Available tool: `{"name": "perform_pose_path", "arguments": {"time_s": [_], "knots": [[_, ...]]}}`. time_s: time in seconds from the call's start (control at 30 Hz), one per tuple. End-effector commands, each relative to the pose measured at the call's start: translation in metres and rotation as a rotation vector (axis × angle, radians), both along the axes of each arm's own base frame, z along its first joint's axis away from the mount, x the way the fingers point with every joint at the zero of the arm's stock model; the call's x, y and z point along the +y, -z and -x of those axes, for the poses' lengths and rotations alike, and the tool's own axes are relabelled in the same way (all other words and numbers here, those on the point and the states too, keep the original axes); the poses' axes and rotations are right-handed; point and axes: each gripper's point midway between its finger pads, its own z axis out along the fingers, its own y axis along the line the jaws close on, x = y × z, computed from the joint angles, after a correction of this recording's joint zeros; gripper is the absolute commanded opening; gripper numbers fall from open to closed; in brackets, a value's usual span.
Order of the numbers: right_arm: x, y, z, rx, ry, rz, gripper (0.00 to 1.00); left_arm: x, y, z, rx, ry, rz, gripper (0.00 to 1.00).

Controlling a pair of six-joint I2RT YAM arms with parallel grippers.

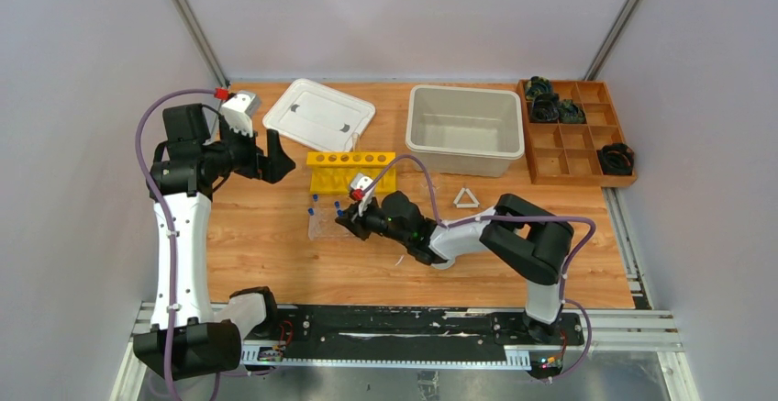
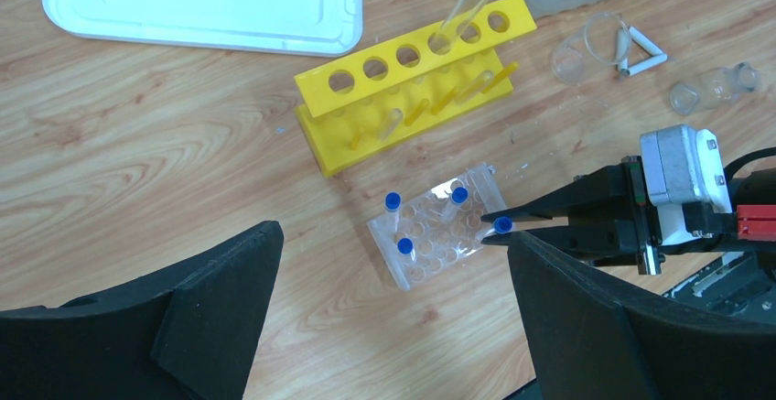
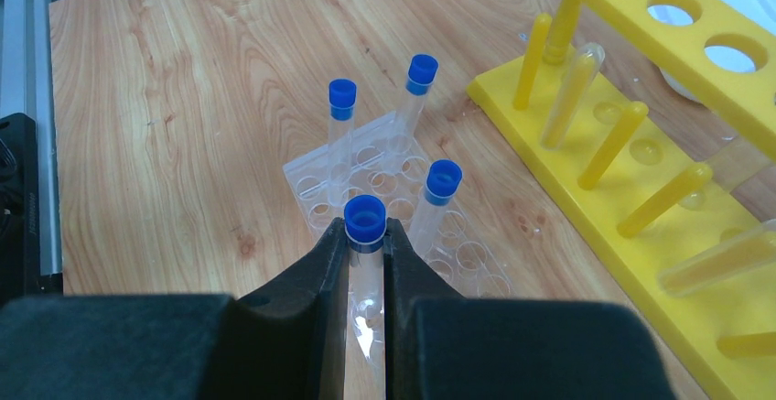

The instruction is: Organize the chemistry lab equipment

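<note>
My right gripper point(image 3: 366, 232) is shut on a clear blue-capped tube point(image 3: 365, 215), holding it just below the cap over the near edge of the clear tube rack point(image 3: 316, 180). Three more blue-capped tubes stand in that rack point(image 2: 430, 244). Behind it is the yellow tube rack point(image 1: 353, 170), where a long glass tube point(image 2: 471, 2) leans in one hole. A white triangle point(image 1: 466, 198) and small glass vessels point(image 2: 714, 89) lie to the right. High over the table's left side, my left gripper point(image 1: 273, 157) is open and holds nothing.
A white lid point(image 1: 318, 114) lies at the back left. A white bin point(image 1: 466, 128) stands at the back centre. The brown wooden compartment tray point(image 1: 573, 149) with black parts is at the back right.
</note>
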Motion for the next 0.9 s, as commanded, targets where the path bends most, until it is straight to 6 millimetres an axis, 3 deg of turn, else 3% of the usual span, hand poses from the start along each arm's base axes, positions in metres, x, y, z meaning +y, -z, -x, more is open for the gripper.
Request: {"name": "perform_pose_path", "arguments": {"time_s": [0.0,0.87], "knots": [[0.002,-0.001,0.007,-0.026,-0.022,-0.023,0.00,-0.003,-0.010,0.002,-0.045,0.022,-0.004,1.00],[-0.009,0.027,0.003,-0.056,0.011,-0.053,0.00,0.000,-0.015,0.002,-0.069,0.017,-0.026,1.00]]}}
